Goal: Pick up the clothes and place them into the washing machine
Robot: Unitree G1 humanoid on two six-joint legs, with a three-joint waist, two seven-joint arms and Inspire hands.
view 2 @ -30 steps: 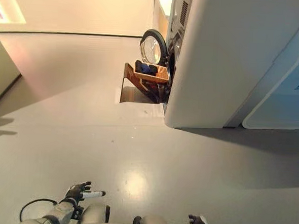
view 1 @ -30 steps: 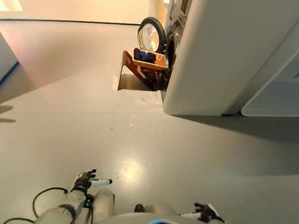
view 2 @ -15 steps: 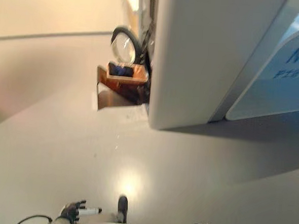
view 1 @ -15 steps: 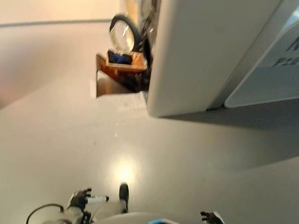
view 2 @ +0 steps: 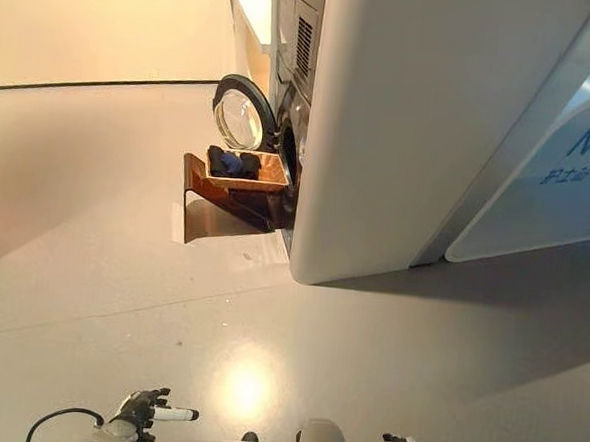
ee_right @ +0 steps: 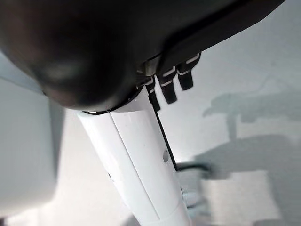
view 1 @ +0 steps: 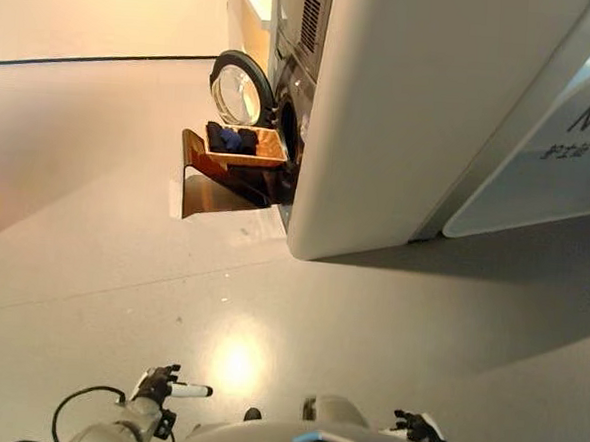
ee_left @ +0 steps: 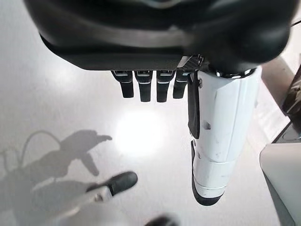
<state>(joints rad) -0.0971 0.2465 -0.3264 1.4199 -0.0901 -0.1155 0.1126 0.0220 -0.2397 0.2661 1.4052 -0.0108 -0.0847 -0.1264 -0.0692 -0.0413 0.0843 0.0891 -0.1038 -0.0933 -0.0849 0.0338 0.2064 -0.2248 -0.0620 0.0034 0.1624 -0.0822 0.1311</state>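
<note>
We note the grey floor (view 1: 122, 271) filling most of the head views, with a bright glare spot on it just ahead of us. The large white cabinet (view 1: 422, 109) stands at the upper right, its near corner resting on the floor. A pale blue-and-white panel (view 1: 549, 166) leans beside it on the far right. The washing machine (view 2: 296, 81) sits behind the cabinet's left edge; only its front strip shows. Its round door (view 1: 238, 89) with a dark rim and a clear window is swung open toward the left.

Below the door opening we see a wooden basket (view 1: 247, 148) carried on a brown wooden stand (view 1: 213, 176) that rests on the floor against the machine front. The clothes (view 1: 230, 137), a dark blue and black bundle, lie inside the basket, just beside the open door. They are well apart from both hands.

Our left hand (view 1: 160, 383) shows at the lower left, high above the floor; in its wrist view the fingers (ee_left: 143, 87) are straight and spread apart from the white-covered thumb (ee_left: 218, 136), holding nothing. Our right hand (view 1: 418, 427) shows at the lower right edge; its wrist view shows short straight fingers (ee_right: 170, 88) beside the white thumb (ee_right: 141, 160), likewise loose and empty.
</note>
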